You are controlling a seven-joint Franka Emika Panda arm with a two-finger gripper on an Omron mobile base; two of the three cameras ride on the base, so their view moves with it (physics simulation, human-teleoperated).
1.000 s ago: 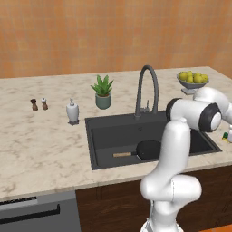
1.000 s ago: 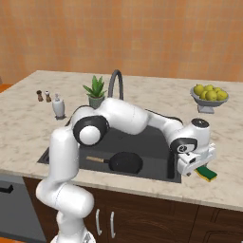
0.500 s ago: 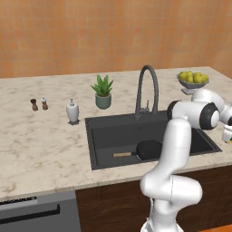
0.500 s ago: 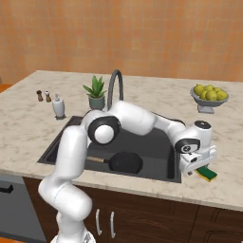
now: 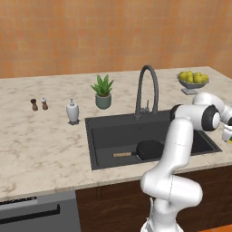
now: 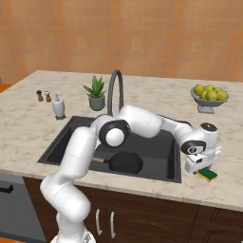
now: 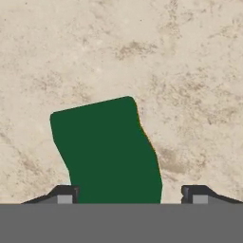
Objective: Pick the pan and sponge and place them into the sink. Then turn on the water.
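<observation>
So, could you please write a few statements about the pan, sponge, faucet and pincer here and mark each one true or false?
1. The pan lies inside the sink. True.
2. The sponge is already in the sink. False: it lies on the counter, right of the basin.
3. The sponge shows its green side to the hand view, between the pincer tips. True.
4. Water runs from the faucet. False: no stream is visible.
5. The fruit bowl stands left of the sink. False: it stands to the right.
</observation>
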